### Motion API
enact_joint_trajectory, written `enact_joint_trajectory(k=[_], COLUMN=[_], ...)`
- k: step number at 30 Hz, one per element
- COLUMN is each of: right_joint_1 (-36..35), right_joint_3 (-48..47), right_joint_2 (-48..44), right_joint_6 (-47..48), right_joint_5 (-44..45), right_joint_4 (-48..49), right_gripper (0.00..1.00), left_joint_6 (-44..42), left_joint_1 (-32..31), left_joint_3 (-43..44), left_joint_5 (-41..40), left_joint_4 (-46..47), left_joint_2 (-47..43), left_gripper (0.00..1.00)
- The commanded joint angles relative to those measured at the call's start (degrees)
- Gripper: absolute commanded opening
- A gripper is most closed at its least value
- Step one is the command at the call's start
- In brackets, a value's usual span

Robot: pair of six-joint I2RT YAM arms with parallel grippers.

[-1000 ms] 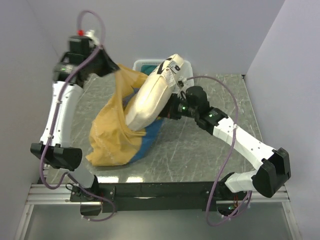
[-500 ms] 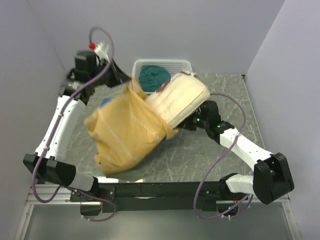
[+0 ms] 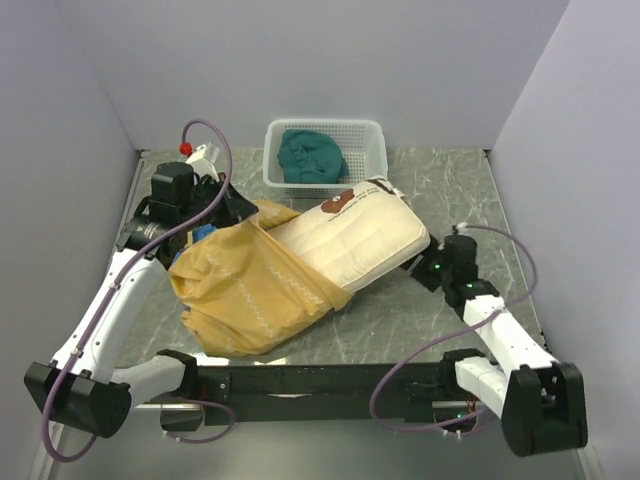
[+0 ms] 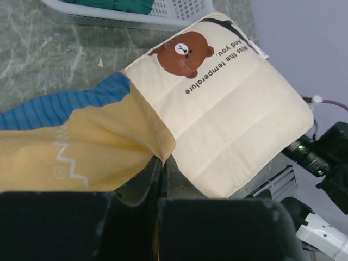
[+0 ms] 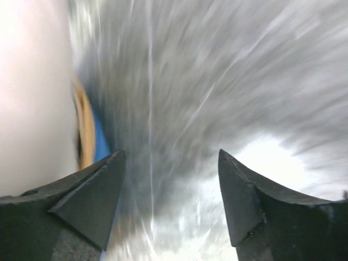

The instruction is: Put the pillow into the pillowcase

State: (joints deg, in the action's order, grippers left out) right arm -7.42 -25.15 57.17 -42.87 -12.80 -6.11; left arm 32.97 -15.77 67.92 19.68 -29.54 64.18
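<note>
- The left gripper (image 4: 162,169) has its fingers pressed together on the hem of the pillowcase (image 4: 81,157), at the mouth. We judge this grip serves to hold the opening up so that the pillow can feed in.
- Directly ahead of those fingers lies the pillow (image 4: 228,119). One end is tucked under the yellow fabric. The bear-face end is bare, ahead and to the right.
- The right gripper (image 5: 169,163) has its fingers spread with nothing between them. Its wrist view is blurred. The pillow's pale edge shows close at its left, but we cannot tell whether it touches. We judge the gripper is placed to push the pillow inward.
- A possible obstruction is the slack case bunched on the table (image 3: 400,320), behind the left gripper's hold.
- Farthest out, beyond the bear-face end, is a white basket (image 3: 375,150) holding a teal cloth (image 3: 308,155). It stands near the pillow and limits travel that way.
</note>
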Motion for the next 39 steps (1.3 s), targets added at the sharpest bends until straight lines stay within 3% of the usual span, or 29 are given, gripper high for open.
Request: enact_joint_trajectory(k=[1,6,10,14,21,24,26,27,28,30,31,36,39], right_joint_1=[7.1,13.0,12.7,9.2,-2.2,-5.3,-7.3,-7.7,-8.1,-8.9,-10.3,-17.9,-20.1], right_joint_3=[-1.0,-4.6,-12.2,-16.6,-15.5,-12.1,-9.0,-7.7,-5.5,-1.7,-0.6,3.2,3.6], right_joint_2=[-7.2,-8.3,4.2,14.6,27.7,28.1,27.5,26.5,25.5,20.7,18.4,-2.9,-8.8], right_joint_6=[-1.4,-2.4,1.9,8.8,13.3,12.4,11.0,10.3,8.9,7.4,5.6,0.3,-1.9], right_joint_5=[4.1,3.0,-11.2,-12.4,-9.2,-9.7,-11.2,-12.2,-13.6,-16.2,-17.2,-13.8,-12.6], right_joint_4=[0.2,3.5,11.2,7.8,12.0,16.6,19.4,20.3,21.3,23.5,24.2,22.3,19.8], right_gripper=[0.78,0.91,0.98,0.99,1.00,0.98,0.85,0.73,0.29,0.06,0.00,0.00,0.00], left_joint_6=[-2.5,-2.3,-2.1,-2.1,-1.2,-0.8,-0.5,-0.3,-0.3,-0.1,0.1,1.2,1.3], left_joint_1=[0.3,0.2,-0.2,-0.5,-2.4,-5.1,-7.9,-9.2,-10.5,-14.7,-16.2,-24.8,-29.1], left_joint_3=[-1.1,-3.4,-5.3,-6.6,-8.2,-6.6,-5.6,-4.4,-3.7,-1.6,-0.8,7.3,14.7], left_joint_5=[1.1,3.3,5.8,5.8,4.9,2.5,-0.5,-1.8,-4.5,-7.2,-10.8,-18.0,-19.5], left_joint_4=[3.2,4.0,4.8,4.9,6.9,6.9,6.8,6.5,6.2,5.5,5.1,3.4,1.9], left_joint_2=[-0.9,-1.6,-2.1,-2.7,-0.8,1.0,2.9,3.7,5.1,6.8,8.5,14.4,20.8], left_gripper=[0.04,0.04,0.05,0.06,0.09,0.11,0.10,0.10,0.08,0.06,0.05,0.01,0.01])
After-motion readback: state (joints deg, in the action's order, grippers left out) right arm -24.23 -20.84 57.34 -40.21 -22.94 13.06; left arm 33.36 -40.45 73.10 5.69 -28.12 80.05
